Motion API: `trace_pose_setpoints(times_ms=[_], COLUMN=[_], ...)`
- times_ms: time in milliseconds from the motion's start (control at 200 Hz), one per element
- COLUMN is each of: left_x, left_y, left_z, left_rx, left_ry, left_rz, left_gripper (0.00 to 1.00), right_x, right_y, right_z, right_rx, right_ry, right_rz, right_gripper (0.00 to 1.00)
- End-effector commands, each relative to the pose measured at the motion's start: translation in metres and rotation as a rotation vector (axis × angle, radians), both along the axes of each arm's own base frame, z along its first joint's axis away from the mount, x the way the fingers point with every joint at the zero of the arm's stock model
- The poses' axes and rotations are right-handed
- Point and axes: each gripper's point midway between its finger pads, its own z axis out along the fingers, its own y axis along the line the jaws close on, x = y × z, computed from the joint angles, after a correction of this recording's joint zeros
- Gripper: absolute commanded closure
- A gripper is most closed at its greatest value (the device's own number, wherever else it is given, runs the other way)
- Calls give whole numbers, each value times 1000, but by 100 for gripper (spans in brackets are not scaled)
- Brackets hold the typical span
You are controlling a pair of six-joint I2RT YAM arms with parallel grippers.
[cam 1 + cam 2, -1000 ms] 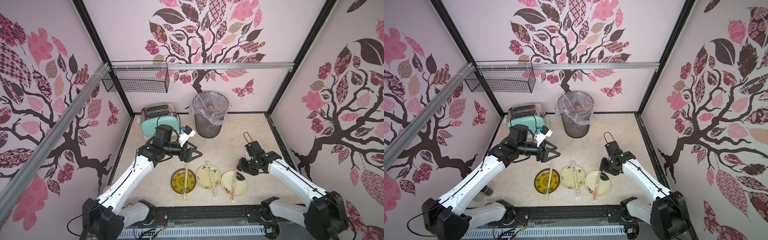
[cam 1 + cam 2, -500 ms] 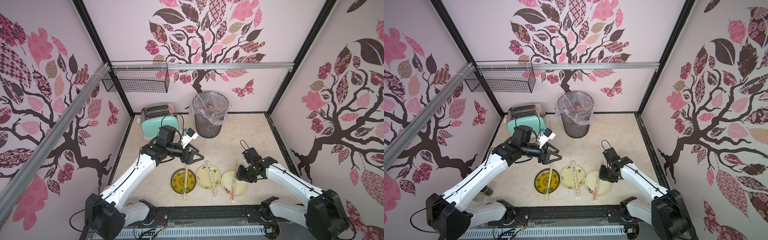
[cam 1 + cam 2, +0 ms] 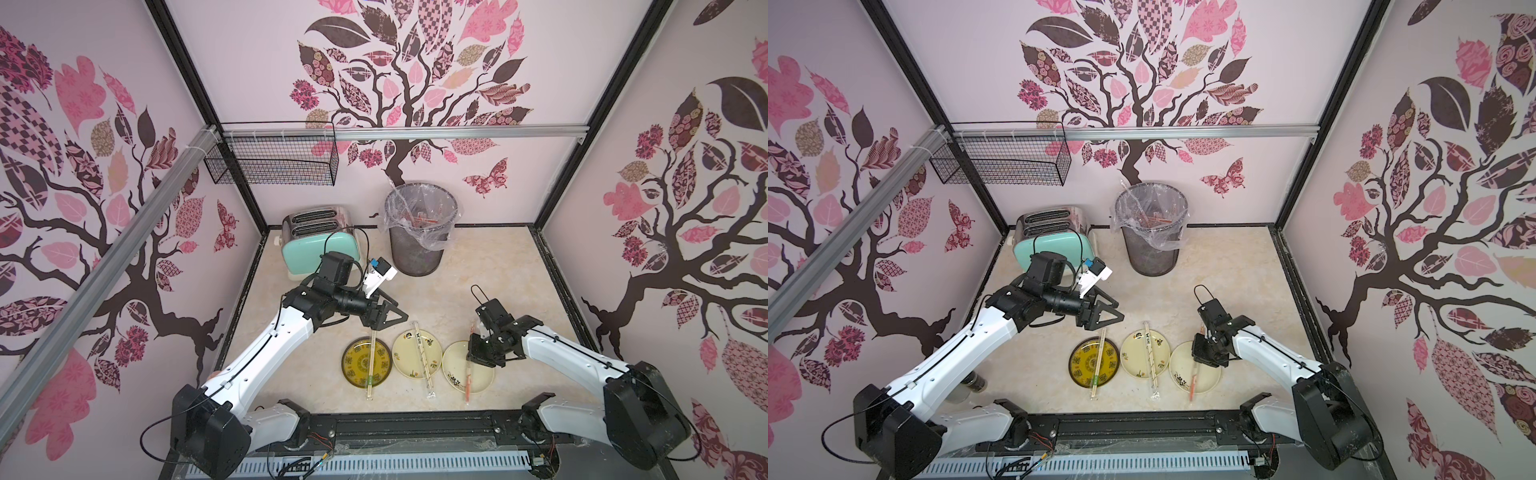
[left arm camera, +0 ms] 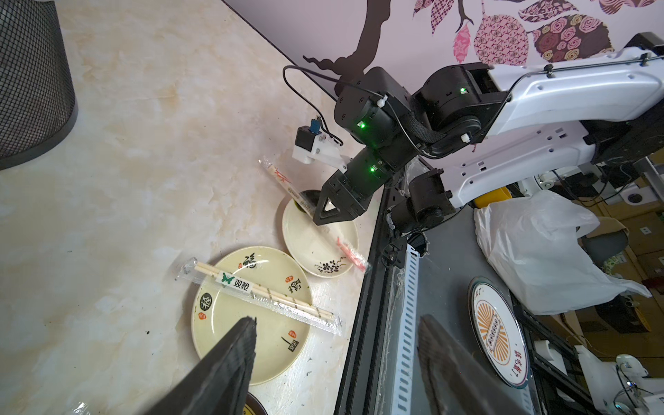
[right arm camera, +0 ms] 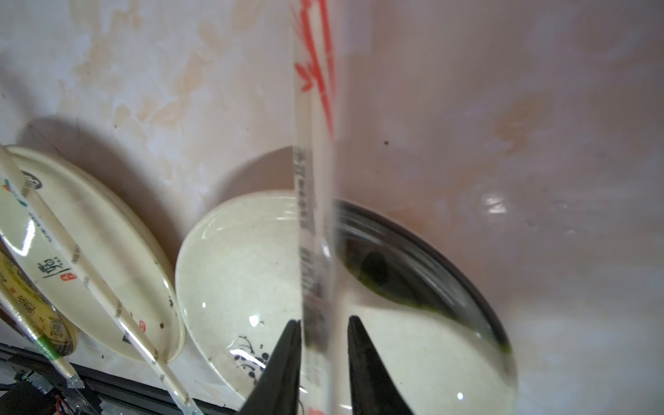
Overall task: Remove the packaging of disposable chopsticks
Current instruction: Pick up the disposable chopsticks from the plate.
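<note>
Front edge first: just past the black rail [image 3: 415, 419] sit three plates in a row, each with a wrapped pair laid across it and poking out over the near rim. On the robot's left is the dark yellow plate [image 3: 355, 365] with the green-banded sleeve [image 3: 371, 365]. In the middle, the cream plate [image 3: 409, 353] carries the butterfly-logo sleeve [image 4: 273, 298], and the pale chopsticks [image 4: 206, 268] show clearly, sealed inside it. On the right, the white plate with a black sprig [image 3: 482, 376] holds the red-printed sleeve [image 3: 468, 376], and here's the action! The right gripper [image 5: 323, 319] is low over that plate and straddles the sleeve about halfway along. Its jaws are drawn in narrow: one of the black fingers [image 5: 284, 359] looks to be against the plastic, while a sliver of daylight shows on the other side, so there's no clamp to see yet. The left gripper [image 4: 337, 319] hangs above the table just behind the yellow plate, spread wide with nothing between its jaws. Further back, the black mesh waste bin [image 3: 419, 253] stands with a clear liner and some reddish strips inside. The mint toaster [image 3: 320, 245] sits beside it in the corner. Up on the back wall hangs a wire basket [image 3: 274, 162].
</note>
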Motion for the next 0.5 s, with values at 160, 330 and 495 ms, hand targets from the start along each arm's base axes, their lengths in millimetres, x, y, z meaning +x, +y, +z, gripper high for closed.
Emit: trace_pose_setpoints(times_ms=[160, 330, 495], left_x=[1, 1, -1], left_y=[-1, -2, -2], left_z=[6, 3, 5], left_rx=[-2, 6, -1], left_ry=[-17, 0, 0], left_rz=[-10, -9, -20], left_gripper=[26, 26, 25], right_x=[-2, 3, 13], right_y=[3, 1, 1], right_z=[-10, 1, 20], right_rx=[8, -1, 1], right_ry=[10, -27, -90], right_rz=[-2, -9, -12], right_gripper=[79, 90, 96])
